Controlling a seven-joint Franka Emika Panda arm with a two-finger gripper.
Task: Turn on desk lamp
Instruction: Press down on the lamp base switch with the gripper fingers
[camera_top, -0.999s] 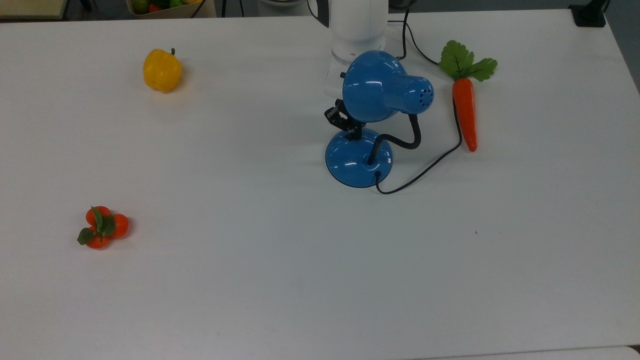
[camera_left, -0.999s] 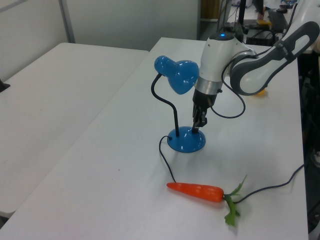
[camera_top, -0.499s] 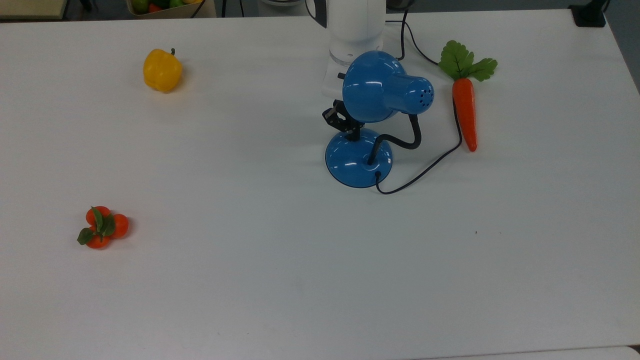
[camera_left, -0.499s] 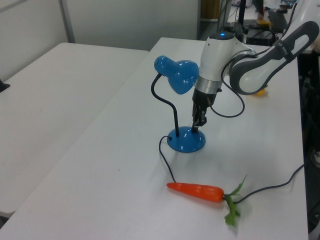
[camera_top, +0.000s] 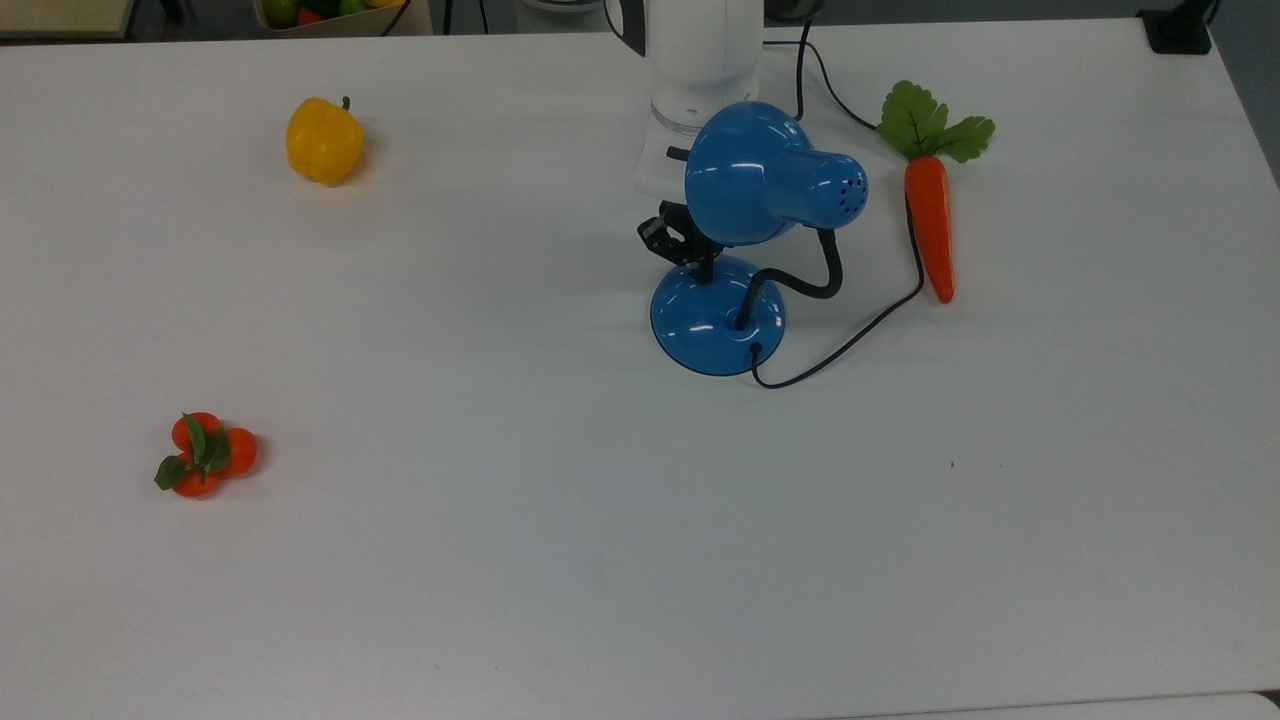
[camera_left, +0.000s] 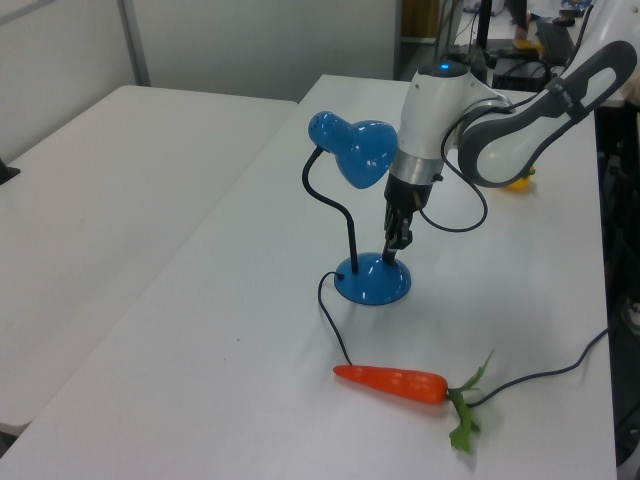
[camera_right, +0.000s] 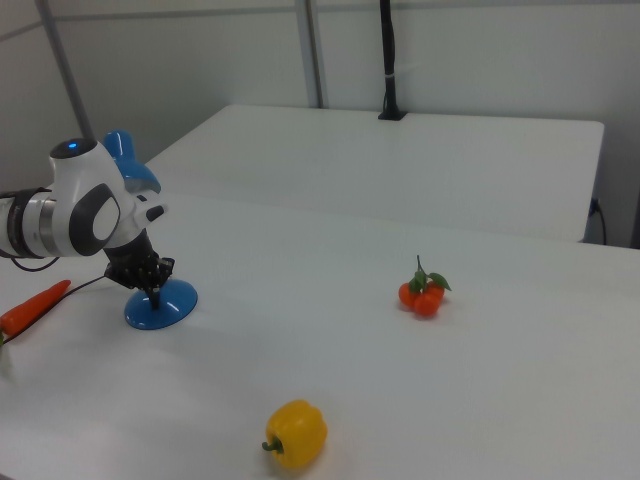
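Note:
The desk lamp stands on the white table, its glossy blue dome shade (camera_top: 750, 175) on a black bendy gooseneck above its round blue base (camera_top: 700, 325). Its thin black cord (camera_top: 850, 340) runs off toward the top view's right. My gripper (camera_top: 703, 264) points straight down at the far edge of the base (camera_left: 372, 285), partly hidden under the shade in the top view. Its black fingers (camera_left: 395, 240) sit close together, shut on nothing, with their tips just above the base (camera_right: 160, 305). I cannot make out the switch. The gripper (camera_right: 153, 288) hangs below the white wrist.
An orange carrot (camera_top: 930, 225) with green leaves lies right of the lamp in the top view, beside the cord. A yellow pepper (camera_top: 323, 140) sits at the far left, and a cluster of small tomatoes (camera_top: 203, 455) at the near left. A second white table (camera_left: 90, 200) stands alongside.
The arm has shifted a little toward the top view's left. The lamp has not moved.

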